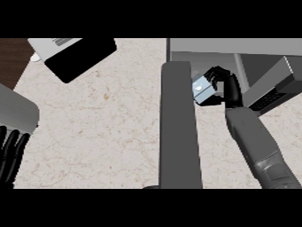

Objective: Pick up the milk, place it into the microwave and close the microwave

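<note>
Right of centre, the right hand (230,86) curls round the milk carton (203,90), just beside the open microwave door (176,133), below the microwave (238,46) at upper right. The carton may clip the door or frame going in. The left hand (3,157) rests open, lower left.

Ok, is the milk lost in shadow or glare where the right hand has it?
Head view: no glare; the small pale blue milk carton reads bright against the dull grey microwave, though the black right hand curled round it hides its right edge. Head view again: the speckled beige counter is evenly lit, without hard shadows; the black left hand rests open at lower left.
</note>
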Action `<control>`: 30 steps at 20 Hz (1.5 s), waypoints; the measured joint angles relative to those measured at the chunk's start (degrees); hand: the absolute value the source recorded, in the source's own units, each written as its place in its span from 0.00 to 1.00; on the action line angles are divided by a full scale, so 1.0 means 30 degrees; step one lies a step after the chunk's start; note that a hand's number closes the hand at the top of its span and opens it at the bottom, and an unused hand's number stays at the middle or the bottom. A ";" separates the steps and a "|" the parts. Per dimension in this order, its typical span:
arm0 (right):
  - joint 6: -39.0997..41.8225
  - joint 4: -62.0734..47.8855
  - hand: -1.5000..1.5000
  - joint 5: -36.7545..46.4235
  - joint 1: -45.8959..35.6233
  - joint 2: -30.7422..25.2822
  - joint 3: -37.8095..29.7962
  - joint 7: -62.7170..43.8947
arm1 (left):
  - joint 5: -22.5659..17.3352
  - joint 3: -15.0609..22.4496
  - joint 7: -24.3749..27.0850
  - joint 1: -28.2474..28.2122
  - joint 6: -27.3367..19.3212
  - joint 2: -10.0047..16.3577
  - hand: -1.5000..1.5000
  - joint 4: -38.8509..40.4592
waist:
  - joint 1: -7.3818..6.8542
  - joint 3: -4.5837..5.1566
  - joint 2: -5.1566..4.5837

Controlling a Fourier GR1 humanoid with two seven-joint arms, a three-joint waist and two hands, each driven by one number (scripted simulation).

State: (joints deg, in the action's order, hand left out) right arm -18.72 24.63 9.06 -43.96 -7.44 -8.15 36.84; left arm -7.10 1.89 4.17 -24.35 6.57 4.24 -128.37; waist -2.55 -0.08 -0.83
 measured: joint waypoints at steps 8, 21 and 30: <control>-0.3778 -0.2964 1.00 0.0460 -0.2612 -0.1330 -0.1129 -0.0245 | 0.0003 0.0002 -0.0184 0.0540 0.0046 0.0008 0.00 0.0263 | -0.0567 -0.0030 -0.0277; -0.5406 -0.6161 0.00 0.3323 -0.5319 -0.1716 0.0768 -0.1154 | 0.0837 -0.0106 -0.0038 0.1078 0.0206 0.0384 0.00 0.0958 | -0.1184 -0.0031 -0.0529; -0.5367 -0.6446 0.00 0.3187 -0.5601 -0.1090 0.0467 -0.1042 | 0.1271 0.0227 0.0021 0.1015 0.0289 0.0364 0.00 0.0848 | -0.1095 -0.0042 -0.0491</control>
State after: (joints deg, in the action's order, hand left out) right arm -34.82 5.29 18.62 -60.77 -10.71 -6.75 33.71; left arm -3.29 2.58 4.23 -21.30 7.44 5.33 -125.83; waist -5.83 -0.21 -2.30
